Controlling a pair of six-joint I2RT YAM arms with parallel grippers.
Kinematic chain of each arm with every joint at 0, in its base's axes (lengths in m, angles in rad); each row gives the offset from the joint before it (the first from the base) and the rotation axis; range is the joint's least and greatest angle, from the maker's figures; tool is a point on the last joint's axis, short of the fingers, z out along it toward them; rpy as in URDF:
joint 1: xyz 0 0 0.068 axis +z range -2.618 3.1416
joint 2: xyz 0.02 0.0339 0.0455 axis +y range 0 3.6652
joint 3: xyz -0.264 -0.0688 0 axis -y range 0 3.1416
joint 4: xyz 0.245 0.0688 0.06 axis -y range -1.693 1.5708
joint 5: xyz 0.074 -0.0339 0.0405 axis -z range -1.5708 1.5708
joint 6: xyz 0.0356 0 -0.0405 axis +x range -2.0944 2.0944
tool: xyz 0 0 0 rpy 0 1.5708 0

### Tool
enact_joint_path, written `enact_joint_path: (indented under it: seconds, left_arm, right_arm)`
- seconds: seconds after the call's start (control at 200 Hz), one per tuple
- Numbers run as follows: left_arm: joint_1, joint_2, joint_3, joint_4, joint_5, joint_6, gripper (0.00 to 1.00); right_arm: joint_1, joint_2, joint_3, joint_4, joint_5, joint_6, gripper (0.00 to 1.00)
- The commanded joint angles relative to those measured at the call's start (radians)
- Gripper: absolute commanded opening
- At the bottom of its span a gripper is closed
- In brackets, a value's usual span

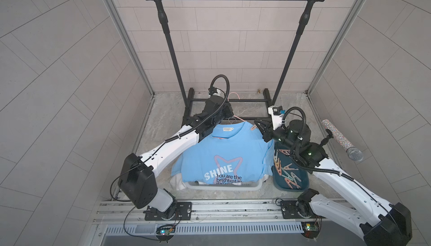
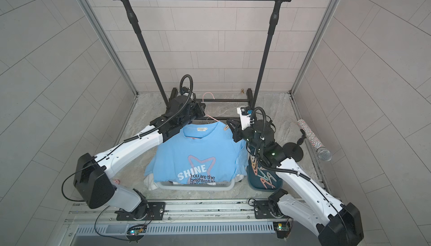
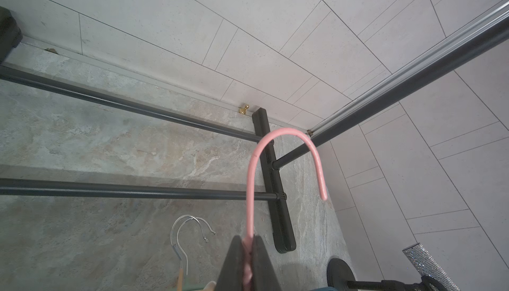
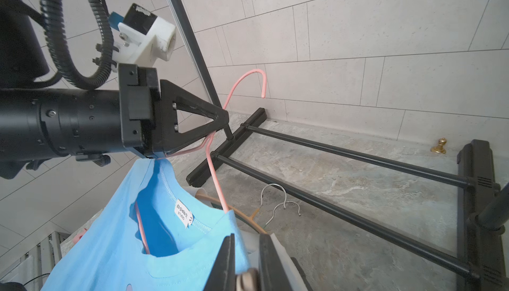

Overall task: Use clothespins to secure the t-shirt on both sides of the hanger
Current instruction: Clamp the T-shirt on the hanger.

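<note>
Left gripper (image 3: 248, 244): clamps tight on the thin neck of the pink hanger (image 3: 256, 151), just below the hook, and holds it lifted with the hook upward. Left arm (image 1: 172, 144): rises from its base at the near rail, stretches the white forearm forward and inward, and ends with the black wrist almost level above the collar of the blue t-shirt (image 1: 224, 154). Right gripper (image 1: 259, 127): points sideways at the shirt's shoulder on the robot's right side. Right arm (image 1: 338, 182): bends the elbow out to the right of the dark bin (image 1: 303, 185) and turns the wrist inward. Fingers (image 4: 227, 262), in the right wrist view: stand close together with only a narrow gap. Peach clothespin (image 1: 253, 127): sits right at the tips of the right gripper, against the shirt's shoulder, in both top views; impossible to tell whether pinched or only touched. Blue t-shirt: goes up at the collar on the hanger and drapes over the white basket (image 1: 224, 187). Other clothespins (image 1: 289, 175): lie in a loose heap inside the dark bin, just beside the basket.
</note>
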Motion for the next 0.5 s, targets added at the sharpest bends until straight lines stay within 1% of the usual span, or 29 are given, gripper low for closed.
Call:
enact_joint_path:
  seconds: [0.0, 0.035, 0.07, 0.095, 0.14, 0.2, 0.215, 0.265, 0.32, 0.345, 0.41, 0.495]
  left_arm:
    - [-0.001, -0.048, -0.010, 0.110, 0.017, 0.002, 0.00]
    - [-0.002, -0.050, -0.015, 0.114, 0.020, 0.001, 0.00]
    - [-0.005, -0.052, -0.020, 0.119, 0.021, 0.001, 0.00]
    - [-0.005, -0.054, -0.024, 0.126, 0.020, 0.001, 0.00]
    - [-0.007, -0.058, -0.036, 0.136, 0.013, 0.002, 0.00]
    - [-0.009, -0.058, -0.045, 0.139, -0.005, 0.001, 0.00]
    - [-0.009, -0.057, -0.048, 0.138, -0.010, 0.025, 0.00]
    - [-0.013, -0.052, -0.056, 0.131, -0.030, 0.039, 0.00]
    - [-0.014, -0.046, -0.070, 0.125, -0.063, 0.052, 0.00]
    - [-0.017, -0.041, -0.075, 0.125, -0.079, 0.056, 0.00]
    - [-0.020, -0.029, -0.089, 0.120, -0.117, 0.056, 0.00]
    - [-0.027, -0.013, -0.094, 0.096, -0.156, 0.064, 0.00]
  right_arm:
    - [0.002, 0.005, 0.032, -0.021, -0.030, -0.005, 0.02]
    - [0.002, 0.007, 0.041, -0.043, -0.025, -0.003, 0.12]
    - [0.001, 0.007, 0.049, -0.063, -0.016, -0.002, 0.28]
    - [0.002, 0.005, 0.055, -0.076, -0.009, -0.001, 0.36]
    - [0.002, 0.001, 0.063, -0.095, -0.005, 0.000, 0.45]
    - [0.002, -0.014, 0.072, -0.123, 0.003, 0.000, 0.60]
    - [0.001, -0.020, 0.076, -0.133, 0.007, 0.001, 0.63]
    - [0.003, -0.043, 0.084, -0.170, 0.039, 0.002, 0.73]
    - [0.003, -0.077, 0.094, -0.227, 0.097, 0.009, 0.79]
    - [0.003, -0.094, 0.099, -0.264, 0.136, 0.016, 0.80]
    - [0.002, -0.138, 0.116, -0.388, 0.278, 0.057, 0.80]
    - [0.002, -0.186, 0.135, -0.577, 0.476, 0.155, 0.78]
